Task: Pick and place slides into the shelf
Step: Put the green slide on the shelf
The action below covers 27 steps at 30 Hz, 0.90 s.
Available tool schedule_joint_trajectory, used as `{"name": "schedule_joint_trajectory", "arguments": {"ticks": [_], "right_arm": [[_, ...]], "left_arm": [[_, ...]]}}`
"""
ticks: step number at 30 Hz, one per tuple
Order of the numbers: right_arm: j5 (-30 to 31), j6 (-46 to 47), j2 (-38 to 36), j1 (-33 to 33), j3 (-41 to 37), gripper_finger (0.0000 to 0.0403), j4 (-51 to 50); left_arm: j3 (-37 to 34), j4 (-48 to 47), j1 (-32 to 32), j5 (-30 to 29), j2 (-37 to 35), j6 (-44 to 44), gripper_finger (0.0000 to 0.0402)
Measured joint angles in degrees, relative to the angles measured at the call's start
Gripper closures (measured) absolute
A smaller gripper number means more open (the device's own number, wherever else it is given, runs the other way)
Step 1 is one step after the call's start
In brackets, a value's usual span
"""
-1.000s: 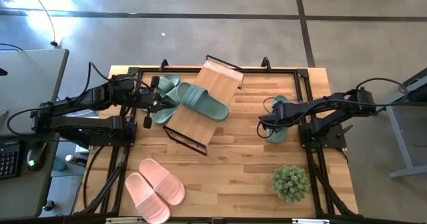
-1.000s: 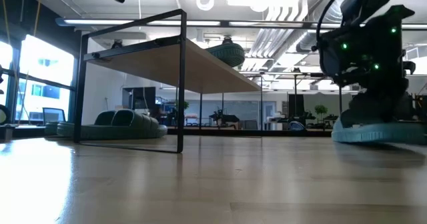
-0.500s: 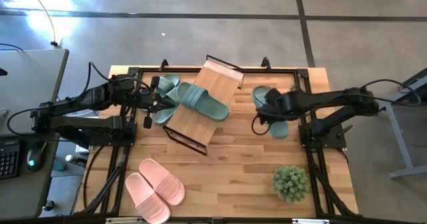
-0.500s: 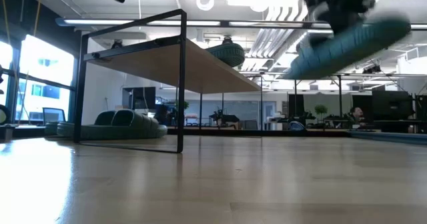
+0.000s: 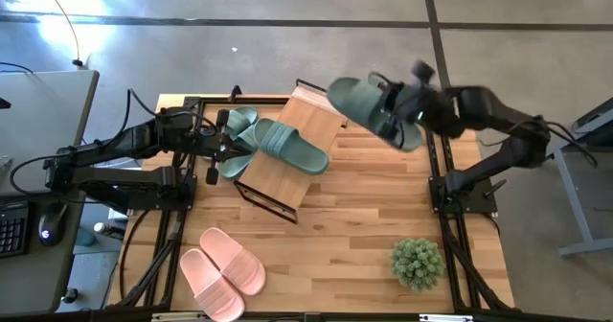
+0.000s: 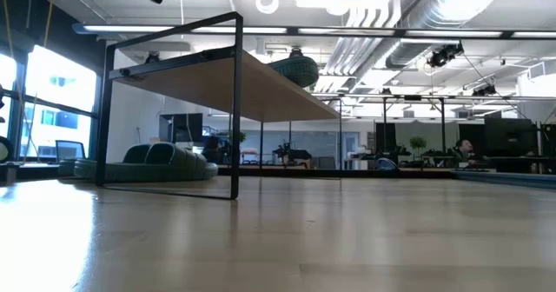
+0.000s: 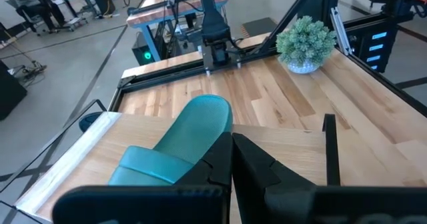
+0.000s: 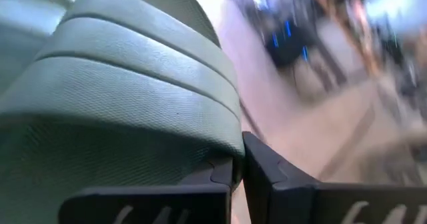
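The pale pink slides [image 5: 222, 272] lie at the near table edge. On the tilted bamboo shelf [image 5: 292, 149] rests one ribbed sage slide [image 5: 287, 146], beside the left gripper [image 5: 218, 151], pinched shut and empty. Farther off, the right gripper [image 5: 397, 111] is clamped on a soft green slide [image 5: 369, 108] held aloft; it should lower level and release gently, I judge.

floor: grey concrete [image 5: 287, 6] | ceiling: white ducts [image 6: 452, 5] | windows [image 6: 35, 101] left

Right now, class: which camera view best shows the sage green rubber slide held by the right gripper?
The high view: the whole sage green rubber slide shows, lifted beside the shelf. The right wrist view shows only its strap close up; the left wrist view misses it.
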Motion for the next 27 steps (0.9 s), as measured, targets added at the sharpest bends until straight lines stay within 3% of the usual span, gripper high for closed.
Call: {"name": "schedule_joint_trajectory", "arguments": {"ticks": [5, 12, 20, 27], "right_arm": [[-11.83, -20.24, 0.74, -7.07, 1.11, 0.0403, 20.54], [-23.69, -25.87, 8.98, -17.75, 1.13, 0.0403, 31.57], [-23.64, -24.3, 22.34, -20.41, 1.04, 0.0403, 34.34], [-24.72, -19.19, 28.15, -20.06, 1.04, 0.0403, 33.12]], "left_arm": [[0.0, 0.0, 0.0, 0.0, 0.0, 0.0, 0.0401], [0.0, -0.06, 0.0, 0.0, 0.0, -0.02, 0.0401], [0.0, -0.13, 0.0, 0.0, 0.0, -0.02, 0.0401], [0.0, -0.13, 0.0, 0.0, 0.0, -0.02, 0.0401]]}}
